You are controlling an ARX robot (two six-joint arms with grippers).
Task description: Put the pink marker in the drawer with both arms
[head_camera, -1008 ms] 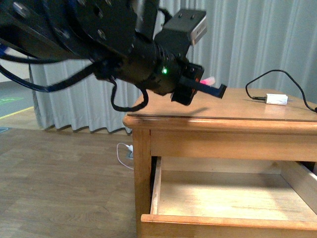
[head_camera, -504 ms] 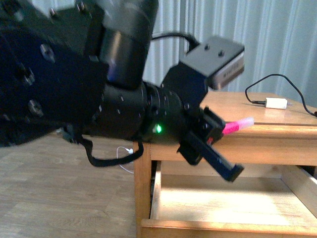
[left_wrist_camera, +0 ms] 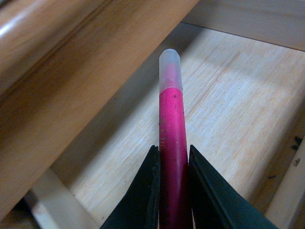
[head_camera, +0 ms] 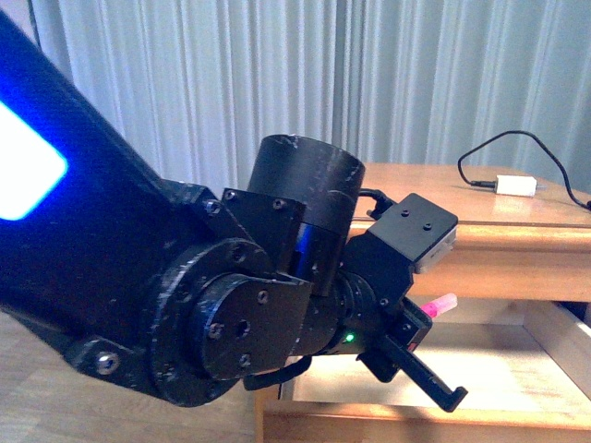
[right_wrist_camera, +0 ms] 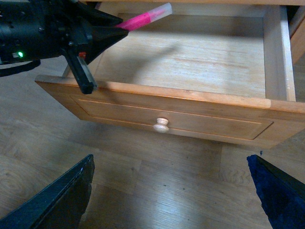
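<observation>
Pinch, and a tight one: in the front view the left gripper (head_camera: 417, 325) has its jaws pressed onto one pink marker (head_camera: 440, 303). The marker's white end pokes out past the fingertips, over the one open drawer (head_camera: 560, 338). One white adapter (head_camera: 515, 185) sits on the tabletop (head_camera: 434, 189), higher than the claw and well beyond it.

Left wrist view: two black fingers (left_wrist_camera: 143, 191) squeeze the marker's barrel from both sides, cap sticking out ahead, pale drawer floor behind it.

Right wrist view: the right gripper (right_wrist_camera: 167, 195) hangs spread wide, holding nothing, out in front of the drawer's single round knob (right_wrist_camera: 161, 125). The marker juts from the other claw's tips.
</observation>
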